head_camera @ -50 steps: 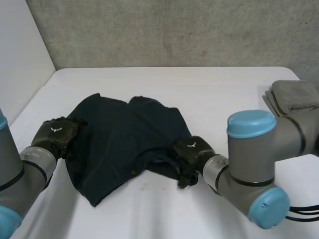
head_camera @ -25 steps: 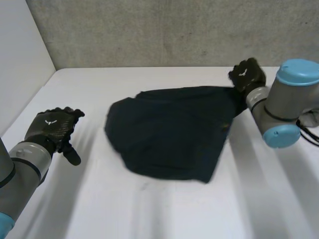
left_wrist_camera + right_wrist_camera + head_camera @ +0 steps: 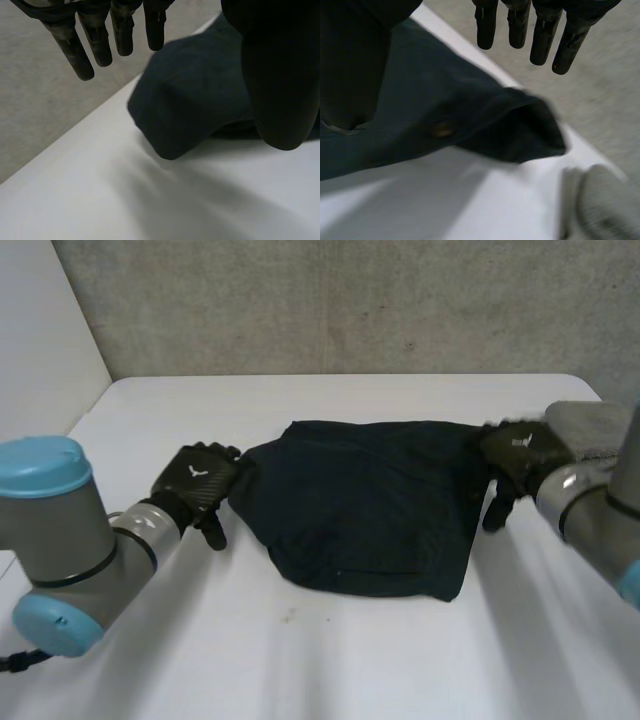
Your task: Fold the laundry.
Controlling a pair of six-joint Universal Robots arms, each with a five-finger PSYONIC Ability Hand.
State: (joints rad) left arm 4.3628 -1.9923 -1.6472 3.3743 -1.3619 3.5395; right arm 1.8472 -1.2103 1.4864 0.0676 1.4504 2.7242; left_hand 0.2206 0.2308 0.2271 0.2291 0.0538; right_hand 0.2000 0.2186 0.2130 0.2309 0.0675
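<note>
- At the middle of the white table [image 3: 330, 660]: one dark navy cloth garment [image 3: 365, 505], lying doubled over in a rough, lopsided slab. Its near edge is uneven and its left side is rounded.
- Change noted: a second ago this garment lay spread wide with both my hands on it. Since then my right arm has swept its side across, and the cloth now rests as a smaller, thicker shape further right.
- My left hand [image 3: 195, 483]: back at the garment's left edge after drawing off, beside the cloth or just touching it. Fingers [image 3: 100, 45] are straight and spread, well apart from the thumb [image 3: 280, 75], and hold nothing.
- My right hand [image 3: 522, 452]: at the garment's far right corner. Fingers [image 3: 540, 35] are straight and hang clear above the cloth, so the corner is let go.
- Beyond the garment's right corner, near the table edge: one folded grey towel [image 3: 590, 430], untouched.
- On the garment's right hem, under my right palm: a small pale spot [image 3: 441, 131], perhaps a stud; I cannot tell.
- Judgement: the first fold looks laid and released. Edges are not squared, so smoothing or a second fold likely remains, and both hands are free for it.
</note>
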